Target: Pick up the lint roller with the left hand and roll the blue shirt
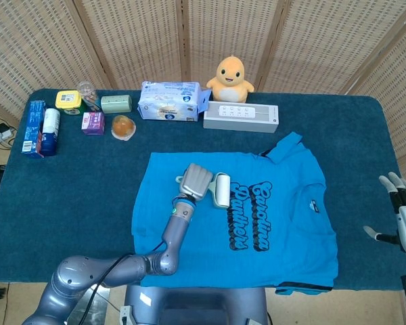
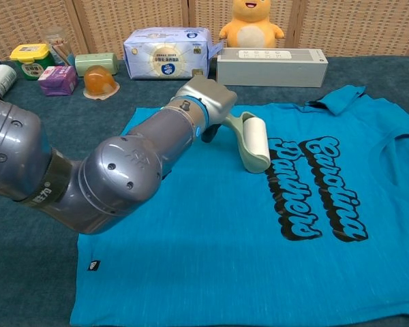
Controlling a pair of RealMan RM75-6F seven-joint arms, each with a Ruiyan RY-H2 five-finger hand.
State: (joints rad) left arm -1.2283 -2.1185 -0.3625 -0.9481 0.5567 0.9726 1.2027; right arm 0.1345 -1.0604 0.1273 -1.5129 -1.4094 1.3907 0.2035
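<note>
My left hand (image 1: 195, 181) grips the lint roller (image 1: 222, 189) on the blue shirt (image 1: 277, 230), just left of the black lettering (image 1: 249, 215).

From the head camera I see my right hand (image 1: 400, 220) well to the right of the shirt, off the table (image 1: 88, 183) edge, fingers spread and holding nothing; the chest camera misses it. The chest camera shows the roller (image 2: 254, 141) lying against the cloth (image 2: 211, 252), its handle running back into my left hand (image 2: 206, 101).

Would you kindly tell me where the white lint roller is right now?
In the head view the white lint roller lies on the blue shirt, gripped by the left hand, just left of the black printed lettering.
</note>
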